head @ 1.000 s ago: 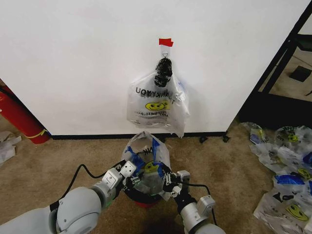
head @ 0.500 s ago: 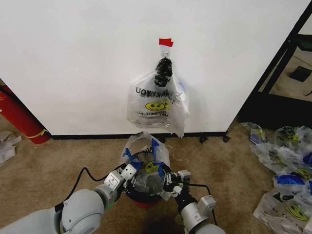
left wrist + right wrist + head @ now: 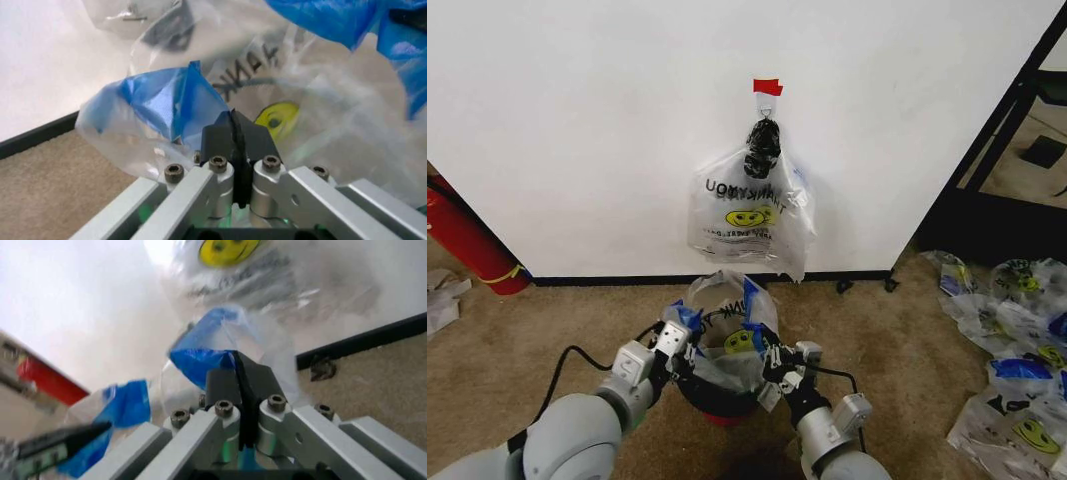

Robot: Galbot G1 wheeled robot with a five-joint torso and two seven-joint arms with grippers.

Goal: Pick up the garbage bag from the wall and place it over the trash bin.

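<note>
Clear thin plastic, printed with a yellow smiley and blue patches, marks the garbage bag (image 3: 727, 335), now spread over the small round dark-sided trash bin (image 3: 719, 397) below the white wall (image 3: 577, 130). The left gripper (image 3: 676, 338) pinches its left edge; the right gripper (image 3: 779, 366) clamps the right. Judging by this, the fitting step is underway; next calls for drawing both edges down past the black rim.

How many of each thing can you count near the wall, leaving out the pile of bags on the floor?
grippers: 2, left gripper and right gripper
garbage bag: 1
trash bin: 1
bundle of bags: 1
red cylinder: 1
Total: 6
</note>
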